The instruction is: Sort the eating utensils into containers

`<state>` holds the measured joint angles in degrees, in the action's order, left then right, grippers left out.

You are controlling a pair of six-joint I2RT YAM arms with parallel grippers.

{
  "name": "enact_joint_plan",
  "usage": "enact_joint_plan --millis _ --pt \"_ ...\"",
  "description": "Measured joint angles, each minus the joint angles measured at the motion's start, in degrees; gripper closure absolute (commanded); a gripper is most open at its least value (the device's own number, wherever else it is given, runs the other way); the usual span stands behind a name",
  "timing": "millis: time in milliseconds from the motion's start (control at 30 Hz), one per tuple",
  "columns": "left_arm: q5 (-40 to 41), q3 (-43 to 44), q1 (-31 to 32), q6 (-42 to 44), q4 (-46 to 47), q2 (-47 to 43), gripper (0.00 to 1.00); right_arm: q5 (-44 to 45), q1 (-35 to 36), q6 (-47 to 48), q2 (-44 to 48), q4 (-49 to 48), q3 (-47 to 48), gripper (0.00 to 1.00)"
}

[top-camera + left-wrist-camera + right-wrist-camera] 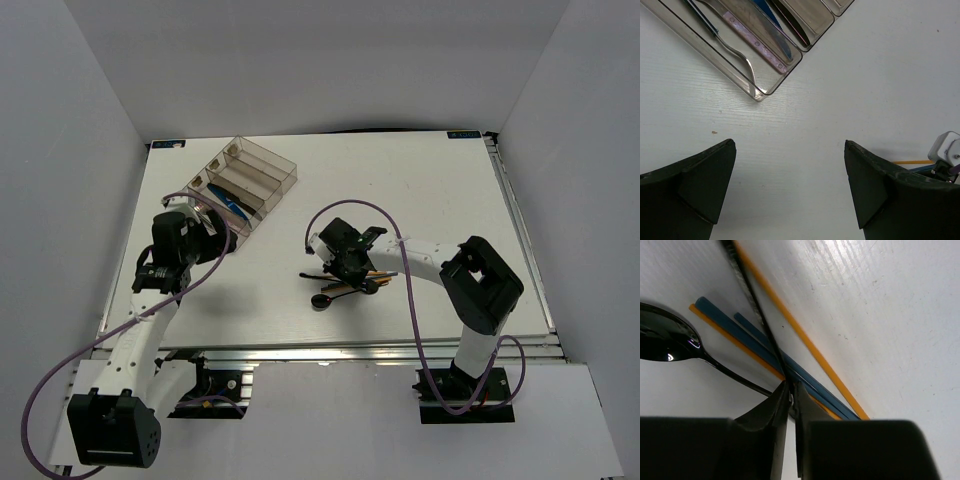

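Diagonally, a dark stick (754, 305) runs up-left from the right gripper's (790, 390) pinching jaws.

left hand (790, 167) gapes wide open, right hand (791, 390) points down and is pinched nearly closed.

The clear four-compartment tray (287, 170) sits slantwise near the table's far left corner, with a blue knife (228, 203) and a pink-handled piece (752, 40) lying inside. Toward the middle of the near edge, an orange chopstick (805, 337), blue chopsticks (760, 345), a thin dark stick (756, 310) and a black spoon (665, 337) lie crossed.
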<state>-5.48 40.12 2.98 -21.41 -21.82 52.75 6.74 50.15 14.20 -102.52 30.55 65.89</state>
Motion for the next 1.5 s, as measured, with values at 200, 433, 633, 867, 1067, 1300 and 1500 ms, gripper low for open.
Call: enact_joint_plan --millis 200,433,633,867,1067,1300,1500 --pt "-0.13 0.00 0.26 0.00 -0.02 0.42 0.02 -0.02 0.00 0.31 0.00 -0.68 0.00 0.92" --pt "-0.11 0.00 0.61 0.00 -0.02 0.44 0.02 -0.13 -0.04 0.96 0.00 -1.18 -0.04 1.00" --pt "-0.09 0.00 0.76 -0.02 -0.02 0.44 0.02 -0.94 -0.04 1.27 0.15 -2.03 -0.04 1.00" --pt "-1.70 -0.07 0.90 -1.44 0.72 0.15 0.02 -2.64 -0.50 1.03 5.25 -2.01 0.02 1.00" --pt "-9.77 -4.15 0.90 -8.37 9.68 -1.92 0.02 -4.63 -2.05 -0.63 10.88 -2.54 1.11 1.00" --pt "-13.27 -5.95 1.09 -12.46 13.62 -1.49 0.02 -6.10 -3.17 -2.12 8.02 -2.73 2.82 0.60" --pt "-11.19 -2.95 1.25 -7.48 8.55 -1.86 0.02 -8.41 -3.15 -2.38 3.67 -1.53 3.04 0.67"
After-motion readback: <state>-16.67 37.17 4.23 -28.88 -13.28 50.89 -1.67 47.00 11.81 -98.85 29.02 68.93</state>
